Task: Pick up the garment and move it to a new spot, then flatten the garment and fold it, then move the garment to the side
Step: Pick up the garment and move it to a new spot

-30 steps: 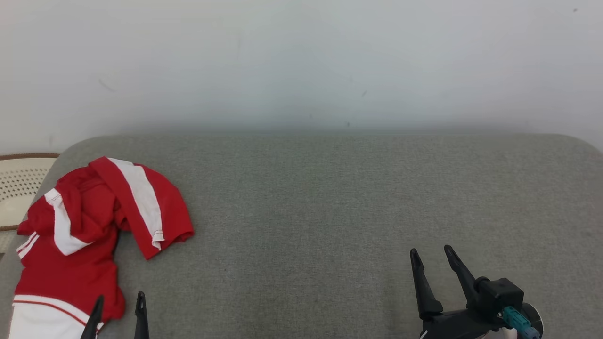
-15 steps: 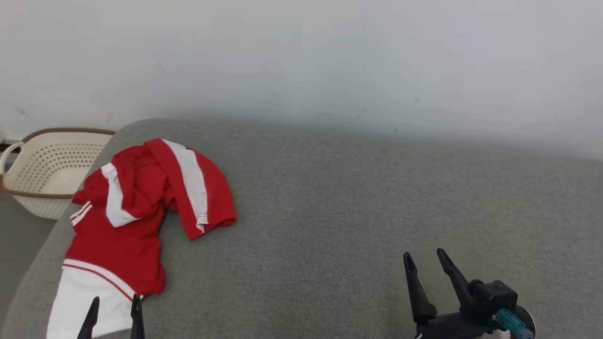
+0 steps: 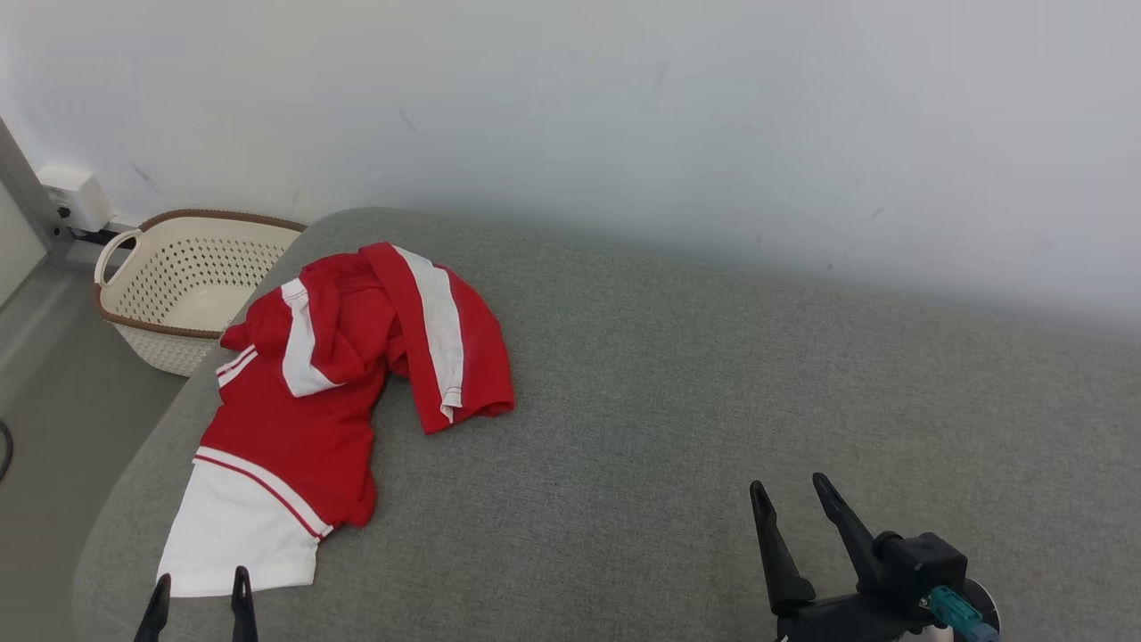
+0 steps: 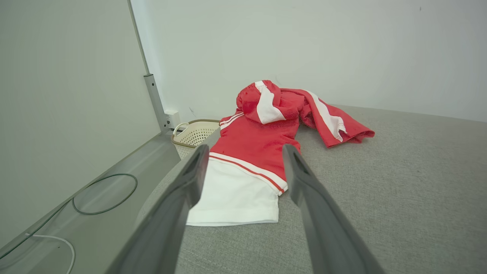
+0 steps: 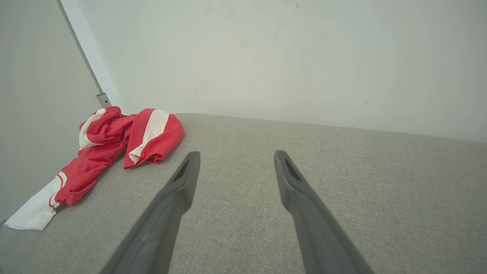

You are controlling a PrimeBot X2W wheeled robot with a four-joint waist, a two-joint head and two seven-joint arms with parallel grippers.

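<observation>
In the head view a padded grey bench [image 3: 677, 428] runs along a white wall [image 3: 624, 107]. The red-and-white garment [image 3: 330, 392] lies crumpled near the bench's rounded left end, white hem close to the front edge. A cream basket [image 3: 178, 294] stands on the floor [image 3: 45, 428] beyond that end. The left end effector [image 3: 201, 576], wide and empty, sits just short of the hem. The right end effector [image 3: 787, 481], also wide and empty, is over bare fabric well apart from the garment. In the left wrist view a looped cable [image 4: 102, 194] lies on the floor beside the bench. In the right wrist view open fabric stretches ahead to the wall.
</observation>
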